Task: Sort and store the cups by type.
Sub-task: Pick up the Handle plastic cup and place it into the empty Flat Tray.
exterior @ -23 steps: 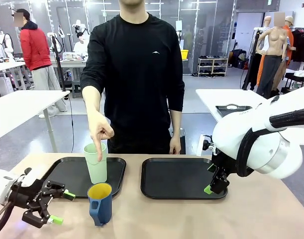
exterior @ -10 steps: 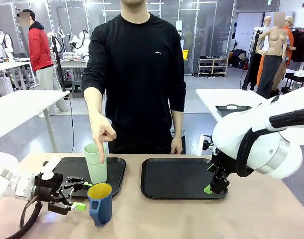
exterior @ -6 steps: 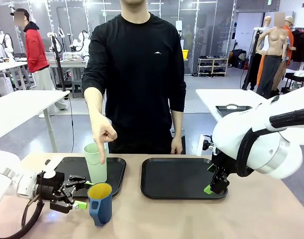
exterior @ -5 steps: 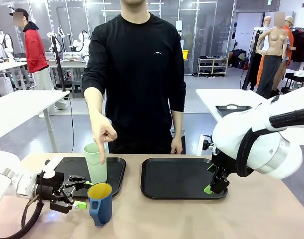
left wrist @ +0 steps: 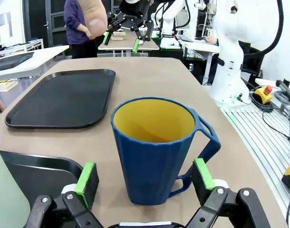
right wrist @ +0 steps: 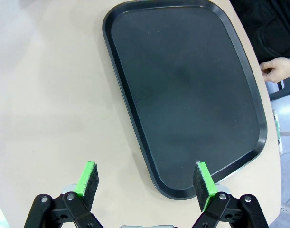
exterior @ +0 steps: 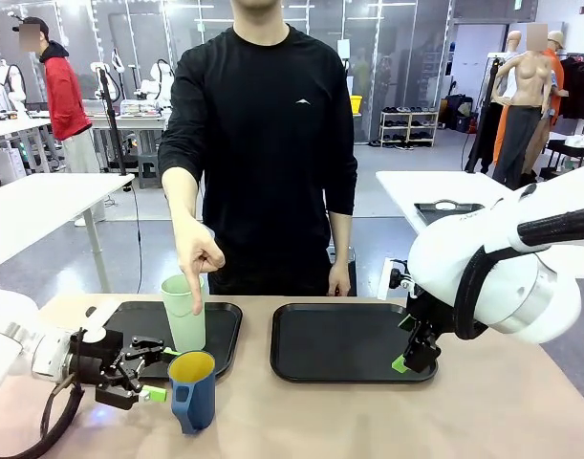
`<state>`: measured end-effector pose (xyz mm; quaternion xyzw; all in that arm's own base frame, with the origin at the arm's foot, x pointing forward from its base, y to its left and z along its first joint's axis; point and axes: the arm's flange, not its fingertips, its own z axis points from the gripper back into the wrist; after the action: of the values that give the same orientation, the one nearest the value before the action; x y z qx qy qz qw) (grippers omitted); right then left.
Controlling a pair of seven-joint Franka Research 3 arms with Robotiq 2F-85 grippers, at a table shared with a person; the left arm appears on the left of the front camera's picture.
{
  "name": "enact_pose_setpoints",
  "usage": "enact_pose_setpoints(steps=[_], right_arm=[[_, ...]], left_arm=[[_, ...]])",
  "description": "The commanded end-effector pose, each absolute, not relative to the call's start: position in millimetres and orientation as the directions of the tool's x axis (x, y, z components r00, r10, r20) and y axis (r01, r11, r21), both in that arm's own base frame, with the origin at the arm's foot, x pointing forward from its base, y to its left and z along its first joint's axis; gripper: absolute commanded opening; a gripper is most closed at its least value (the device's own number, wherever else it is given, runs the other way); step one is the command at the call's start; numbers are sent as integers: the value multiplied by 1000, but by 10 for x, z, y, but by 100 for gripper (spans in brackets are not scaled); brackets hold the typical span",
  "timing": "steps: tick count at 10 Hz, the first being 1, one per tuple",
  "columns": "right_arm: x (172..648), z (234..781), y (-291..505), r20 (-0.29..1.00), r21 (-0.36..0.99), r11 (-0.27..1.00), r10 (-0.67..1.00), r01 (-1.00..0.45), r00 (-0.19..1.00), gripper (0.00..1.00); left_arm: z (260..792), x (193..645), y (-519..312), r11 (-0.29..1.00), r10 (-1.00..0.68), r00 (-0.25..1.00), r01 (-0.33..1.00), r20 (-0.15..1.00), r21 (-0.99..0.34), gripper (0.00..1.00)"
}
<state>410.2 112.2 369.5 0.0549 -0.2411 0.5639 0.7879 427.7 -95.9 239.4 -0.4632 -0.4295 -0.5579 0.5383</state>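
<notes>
left pincer (left wrist: 145, 175) jaws wide apart | blue mug (left wrist: 154, 152) upright, just ahead, centred on the gap, untouched, handle off to one side | right pincer (right wrist: 147, 178) apart, well off

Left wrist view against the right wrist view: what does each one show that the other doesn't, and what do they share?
Left wrist view: the dark blue plastic mug with yellow interior stands on the tan table between the left pincer's open green pads, with a sliver of the pale mint-green tumbler beside it. Right wrist view: a top-down look at the right pincer, open, straddling a corner of the empty black rectangular tray. Shared: that tray and the table.
</notes>
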Motion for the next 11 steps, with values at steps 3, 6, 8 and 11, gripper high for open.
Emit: enact_pose_setpoints(steps=[3,6,8,11], right_arm=[[4112,3662,1122,459,-197,357,856,-913,236,100],[4112,3662,1122,459,-197,357,856,-913,236,100],[4112,3662,1122,459,-197,357,856,-913,236,100],[4112,3662,1122,459,-197,357,856,-913,236,100]], left_arm=[[2391,4292,-987,-41,-212,12,999,977,-21,100],[2355,4306,-1066,-49,-208,19,998,978,-30,100],[2315,4323,-1136,-42,-198,11,999,980,-20,100],[2252,4323,-1228,-39,-177,13,999,984,-20,100]])
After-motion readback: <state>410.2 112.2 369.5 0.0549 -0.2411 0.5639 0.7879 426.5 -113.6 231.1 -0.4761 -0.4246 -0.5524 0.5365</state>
